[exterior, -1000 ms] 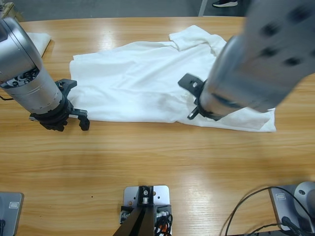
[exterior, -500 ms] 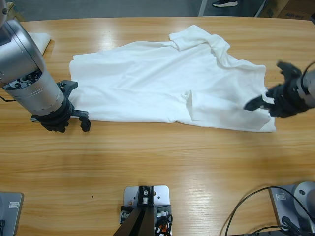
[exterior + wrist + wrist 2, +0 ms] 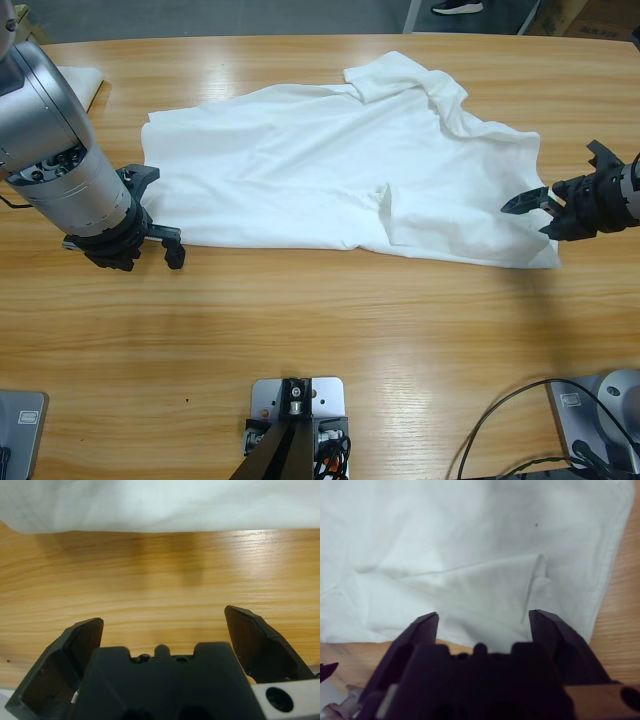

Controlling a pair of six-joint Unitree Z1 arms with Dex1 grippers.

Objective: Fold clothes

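Seen from above, the white T-shirt point(image 3: 340, 170) lies rumpled along the table point(image 3: 330, 330), its long axis running left to right, collar end toward the upper right; folding is judged not yet begun. In the left wrist view, the left gripper point(image 3: 167, 630) is held apart over bare wood beside the hem. In the right wrist view, the right gripper point(image 3: 482, 622) is spread over the cloth's edge, where a pinch is called for next.
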